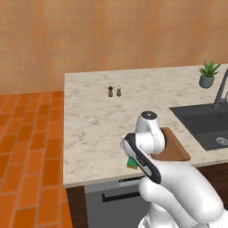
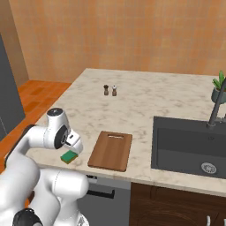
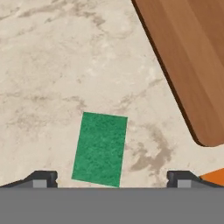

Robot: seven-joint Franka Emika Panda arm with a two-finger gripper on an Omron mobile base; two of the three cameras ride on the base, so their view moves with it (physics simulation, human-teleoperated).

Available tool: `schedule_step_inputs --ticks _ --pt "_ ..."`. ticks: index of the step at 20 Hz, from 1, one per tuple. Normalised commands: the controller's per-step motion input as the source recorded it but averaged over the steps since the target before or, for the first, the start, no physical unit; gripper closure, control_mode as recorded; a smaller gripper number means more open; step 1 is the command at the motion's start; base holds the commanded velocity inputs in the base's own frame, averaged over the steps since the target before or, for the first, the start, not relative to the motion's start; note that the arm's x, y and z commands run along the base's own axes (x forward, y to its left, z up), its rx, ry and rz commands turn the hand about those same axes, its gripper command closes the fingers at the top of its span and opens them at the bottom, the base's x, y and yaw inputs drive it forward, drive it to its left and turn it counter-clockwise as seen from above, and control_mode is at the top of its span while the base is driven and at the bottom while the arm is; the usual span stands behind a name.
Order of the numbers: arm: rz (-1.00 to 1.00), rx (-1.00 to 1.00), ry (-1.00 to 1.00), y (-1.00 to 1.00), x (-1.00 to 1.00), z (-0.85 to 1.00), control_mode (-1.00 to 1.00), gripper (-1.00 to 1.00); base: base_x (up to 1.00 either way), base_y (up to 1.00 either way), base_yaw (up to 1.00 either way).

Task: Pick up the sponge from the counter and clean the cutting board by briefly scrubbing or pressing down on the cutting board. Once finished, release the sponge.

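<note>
The green sponge (image 3: 99, 148) lies flat on the beige marble counter (image 3: 52, 65), close to its front edge and left of the cutting board (image 3: 192, 57). My gripper (image 3: 111, 179) hovers above the sponge, open, with one fingertip on each side of it and nothing held. From the right base view, the sponge (image 2: 69, 156) sits just under my hand, and the brown cutting board (image 2: 111, 150) lies beside it with its slot handle at the far end. The left base view shows my arm covering most of the sponge (image 1: 132, 163) and part of the board (image 1: 174, 149).
A dark sink (image 2: 190, 141) with a faucet (image 2: 215, 110) is set into the counter right of the board. Two small shakers (image 2: 110, 90) stand mid-counter, and a potted plant (image 1: 208, 73) stands at the far right. The counter's front edge lies just beyond the sponge, with orange floor (image 3: 214, 177) below.
</note>
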Motion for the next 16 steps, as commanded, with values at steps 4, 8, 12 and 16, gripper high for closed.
schedule_step_inputs --ticks 4,8,12,16 --pt "0.0 0.0 0.03 0.04 0.24 -0.33 -1.0 -1.0 0.0 0.0 0.0" --pt "0.0 0.0 0.0 0.08 0.04 -0.43 -1.0 -1.0 0.0 0.0 0.0" --pt "0.0 0.0 0.0 0.04 -0.01 -0.56 -1.0 -1.0 0.0 0.0 0.0" --pt "0.0 0.0 -0.02 0.0 -0.26 -0.64 -1.0 -1.0 0.0 0.0 0.0"
